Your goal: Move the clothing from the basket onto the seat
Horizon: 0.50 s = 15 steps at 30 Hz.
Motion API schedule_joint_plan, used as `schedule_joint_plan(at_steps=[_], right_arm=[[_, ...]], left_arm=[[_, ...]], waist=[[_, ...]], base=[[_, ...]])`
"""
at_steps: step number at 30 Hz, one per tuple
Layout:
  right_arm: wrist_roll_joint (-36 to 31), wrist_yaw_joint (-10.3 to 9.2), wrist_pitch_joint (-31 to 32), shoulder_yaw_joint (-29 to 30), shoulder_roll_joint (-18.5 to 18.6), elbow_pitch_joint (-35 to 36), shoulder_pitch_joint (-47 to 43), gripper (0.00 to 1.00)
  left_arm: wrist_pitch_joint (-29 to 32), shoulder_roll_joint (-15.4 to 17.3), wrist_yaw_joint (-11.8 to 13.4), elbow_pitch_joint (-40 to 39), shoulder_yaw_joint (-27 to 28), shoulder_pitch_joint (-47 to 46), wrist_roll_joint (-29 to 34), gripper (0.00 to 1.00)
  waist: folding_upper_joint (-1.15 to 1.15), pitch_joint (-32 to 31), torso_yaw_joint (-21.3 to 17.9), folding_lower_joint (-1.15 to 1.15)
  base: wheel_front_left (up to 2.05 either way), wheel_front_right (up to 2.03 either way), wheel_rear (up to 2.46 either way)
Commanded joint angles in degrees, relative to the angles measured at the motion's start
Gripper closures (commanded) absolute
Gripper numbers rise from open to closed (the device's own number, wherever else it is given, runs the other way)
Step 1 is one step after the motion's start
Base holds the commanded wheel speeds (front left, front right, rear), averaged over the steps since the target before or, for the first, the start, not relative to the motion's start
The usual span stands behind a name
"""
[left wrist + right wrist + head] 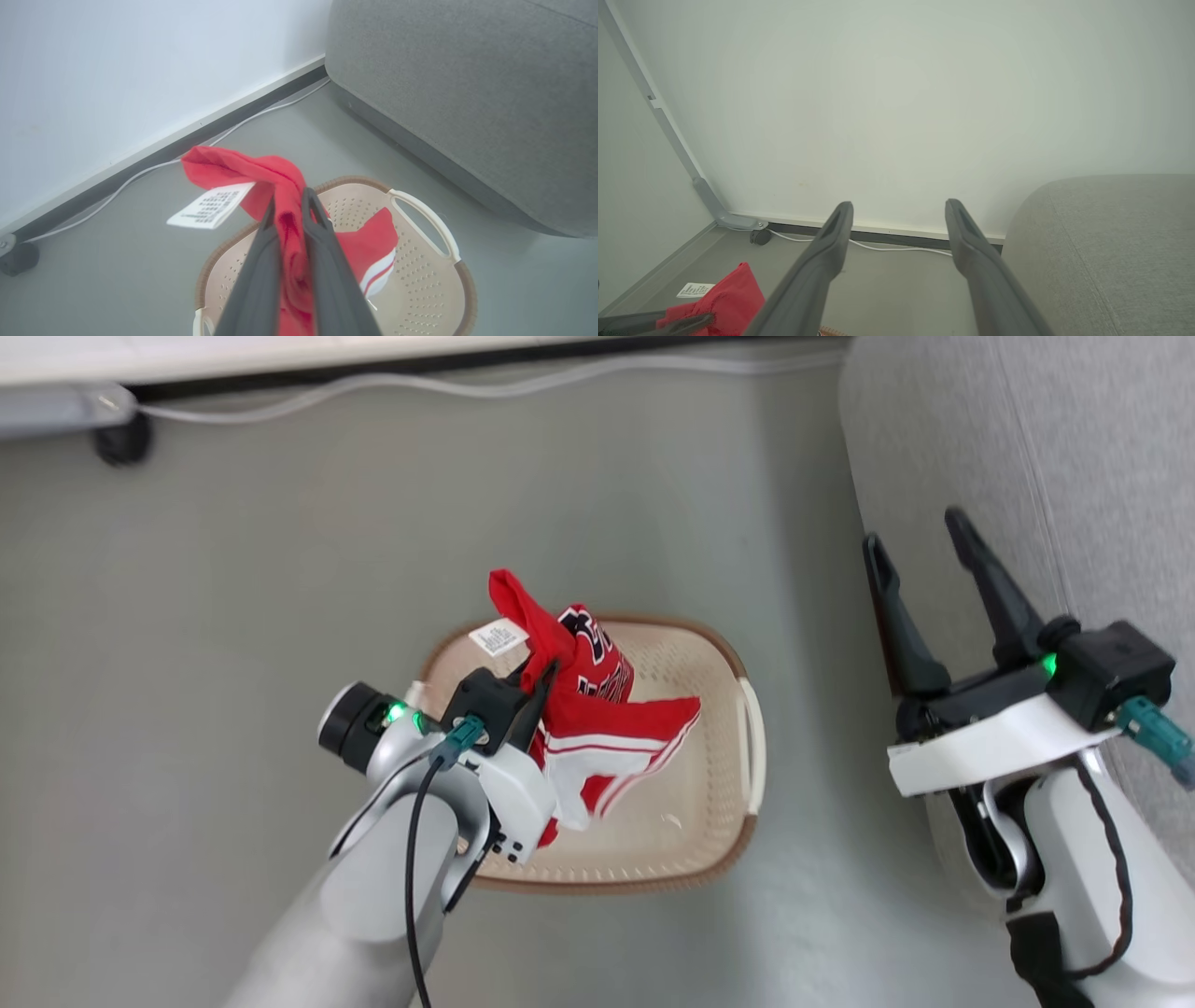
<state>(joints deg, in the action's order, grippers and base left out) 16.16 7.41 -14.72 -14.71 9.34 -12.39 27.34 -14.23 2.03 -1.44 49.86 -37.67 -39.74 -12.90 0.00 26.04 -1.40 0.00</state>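
Grey floor (233, 569), white wall (896, 93)

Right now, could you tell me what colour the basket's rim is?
The basket rim is brown; head view shows it best.

1 basket (653, 883) w/ 2 white handles (752, 747). 1 bundle of red clothing (607, 709), no. of pieces unclear; 1 white tag (498, 637). 1 grey sofa (1027, 448). 2 grippers: left gripper (544, 677), right gripper (913, 528), 2 fingers (994, 583) ea. 1 white cable (467, 387), 1 dark caster (121, 441).

Red clothing (597, 709) — white stripes; cream basket (691, 784).
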Motion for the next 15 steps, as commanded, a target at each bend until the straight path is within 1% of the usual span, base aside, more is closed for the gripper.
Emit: schedule_joint_plan(at_steps=[1, 6, 15], right_arm=[[0.63, 0.08, -0.28, -0.79, 0.11, 0.57, -2.2, 0.0], [1.23, 0.08, -0.28, -0.9, -0.23, -0.55, -5.14, 0.0], [2.07, 0.08, -0.28, -1.91, -1.2, -1.79, -8.03, 0.0]], left_arm=[[-0.76, 0.86, 0.95, -3.09, 2.6, 2.08, -0.97, 1.0], [-0.76, 0.95, 1.32, -9.7, 6.97, 6.39, -2.29, 1.0], [-0.76, 1.66, 0.89, -16.31, 10.81, 9.36, -1.55, 1.0]], waist=[[0.0, -5.85, 4.36, 0.0], [0.0, -10.35, 6.43, 0.0], [0.0, -15.13, 7.7, 0.0]], base=[[0.0, 0.0, 0.0], [0.0, 0.0, 0.0], [0.0, 0.0, 0.0]])
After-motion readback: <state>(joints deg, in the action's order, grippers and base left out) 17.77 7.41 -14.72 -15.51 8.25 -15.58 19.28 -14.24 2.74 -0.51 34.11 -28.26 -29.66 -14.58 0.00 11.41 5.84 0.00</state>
